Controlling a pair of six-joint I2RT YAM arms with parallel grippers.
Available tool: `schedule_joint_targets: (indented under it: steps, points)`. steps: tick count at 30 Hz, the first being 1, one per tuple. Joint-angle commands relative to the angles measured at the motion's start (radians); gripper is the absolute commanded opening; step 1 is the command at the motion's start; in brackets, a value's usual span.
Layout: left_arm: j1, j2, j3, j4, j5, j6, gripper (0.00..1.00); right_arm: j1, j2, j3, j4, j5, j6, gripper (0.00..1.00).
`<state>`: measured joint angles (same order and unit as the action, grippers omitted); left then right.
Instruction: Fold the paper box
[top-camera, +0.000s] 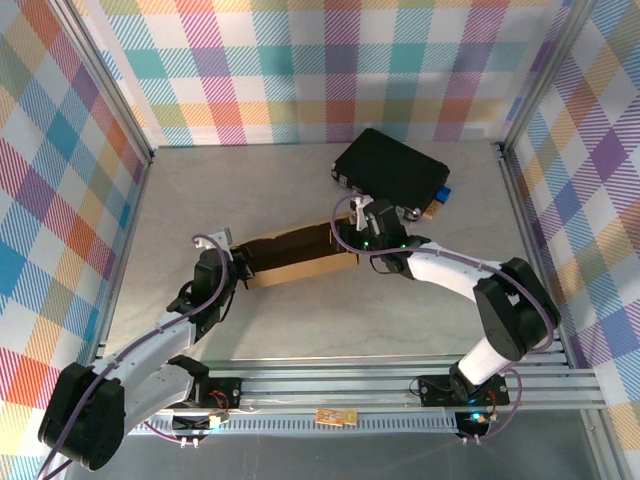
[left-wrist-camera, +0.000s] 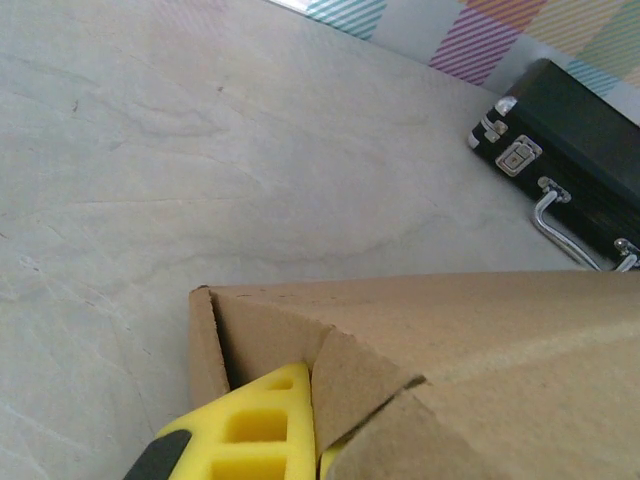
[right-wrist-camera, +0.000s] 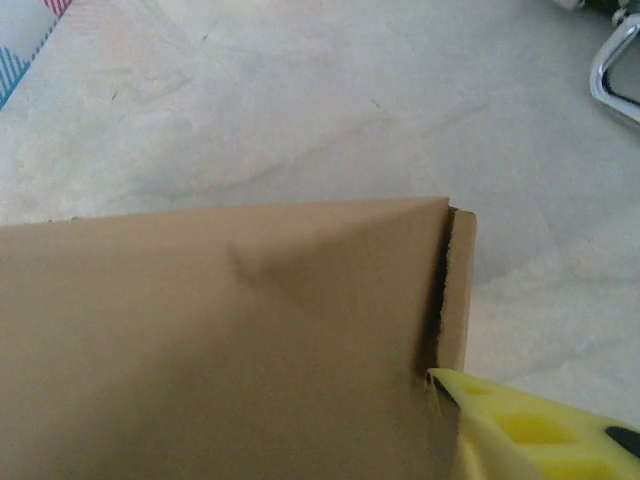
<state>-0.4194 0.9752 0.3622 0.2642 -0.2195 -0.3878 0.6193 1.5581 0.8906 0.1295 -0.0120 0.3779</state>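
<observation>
**Plaid walls (top-camera: 330, 70), pale surface (top-camera: 300, 330), paper box (top-camera: 295, 255) between two arms**

Checked fabric in many colours closes the cell on the left, far and right sides, and the marbled grey surface lies bare across most of its width. Both arms reach in from the near rail: the left arm (top-camera: 150, 350) bends toward the middle left and the right arm (top-camera: 480, 290) toward the middle.

The paper box is plain brown cardboard. It lies at the centre of the surface as a long strip that slants from near left to far right. Just beyond its right end sits a black case (top-camera: 392, 165) with metal corners, a latch and a chrome handle (left-wrist-camera: 560, 225).

The left end effector (top-camera: 238, 265) is at the box's left end. Its yellow finger (left-wrist-camera: 265, 425) is tucked inside the open corner, and its two fingers are pinched together on a cardboard flap. The right end effector (top-camera: 362, 245) is at the right end. One yellow finger (right-wrist-camera: 530, 430) has its tip at the box's end edge, and this pair is apart.
</observation>
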Motion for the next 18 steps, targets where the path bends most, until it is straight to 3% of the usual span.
schedule_joint_targets:
  steps: [1,8,14,18]
  points:
    - [-0.048,0.031,-0.014,-0.121,-0.005,0.011,0.00,0.007,-0.092,-0.028,-0.055,-0.021,0.042,0.61]
    - [-0.093,0.038,-0.002,-0.167,-0.100,-0.005,0.00,0.006,-0.299,-0.033,-0.268,-0.036,0.192,0.67]
    - [-0.126,0.061,0.008,-0.165,-0.150,-0.034,0.00,0.015,-0.464,-0.073,-0.440,-0.132,0.523,0.66]
    - [-0.144,0.081,0.018,-0.159,-0.168,-0.040,0.00,0.070,-0.567,-0.109,-0.377,-0.036,0.798,0.66]
